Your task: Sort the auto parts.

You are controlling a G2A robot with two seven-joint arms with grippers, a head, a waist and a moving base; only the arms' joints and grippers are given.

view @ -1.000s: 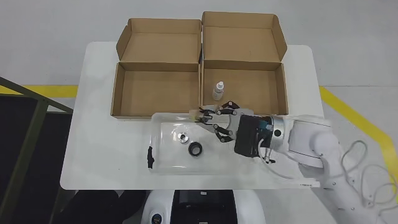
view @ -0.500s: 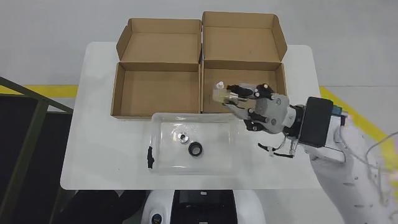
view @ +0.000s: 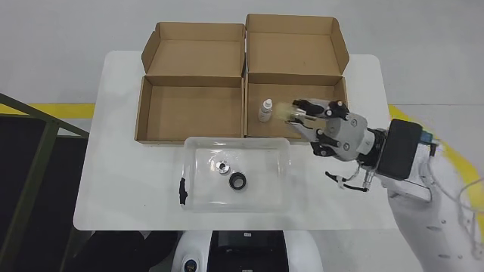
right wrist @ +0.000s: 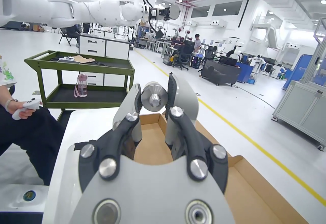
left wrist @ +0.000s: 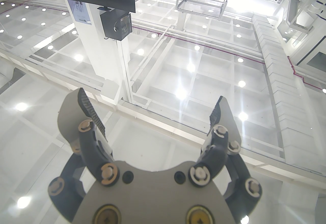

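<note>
Second ago I had right gripper (view: pixel 296 111) low over clear tray (view: pixel 198 196), bottom centre of frame; now it is moved up and right, above right box (view: pixel 295 94); so pick is done, I judge only drop remains for this piece; gripper clamped on metal roller (right wrist: pixel 154 101), piece in air, not touching box; small bottle (view: pixel 265 110) stands inside same box, near gripper; black ring (view: pixel 238 182) and silver nut (view: pixel 221 168) wait in tray; left gripper (left wrist: pixel 150 107) wide apart, empty, facing ceiling.
</note>
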